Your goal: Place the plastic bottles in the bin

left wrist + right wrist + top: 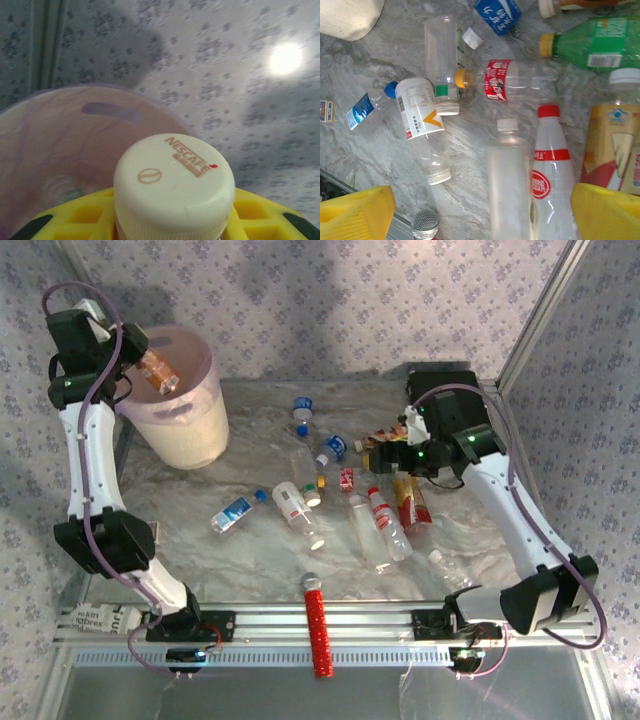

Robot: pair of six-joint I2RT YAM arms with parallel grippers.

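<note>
The left arm reaches to the far left corner, and the left jaws are closed on a brownish-orange Nescafé bottle. They hold it tilted just above the open mouth of the bin. In the left wrist view the bottle's cream cap sits between the yellow fingers, with the bin's pink inner wall and one handle slot behind it.

The bin stands on the marbled grey table, well to the left of the other plastic bottles.

The right arm stretches in from the right, and the right jaws stand wide apart with nothing between them, hanging over the heap of bottles in the middle of the table. Between their yellow fingers in the right wrist view lie a frosted clear bottle and, touching its right side, a red-capped bottle. Further right is a tan-labelled bottle. Beyond these lie a green bottle, a red-labelled clear bottle and a white-labelled bottle. A small blue-capped bottle lies apart to the left.

A red ribbed cylinder lies across the near rail.
</note>
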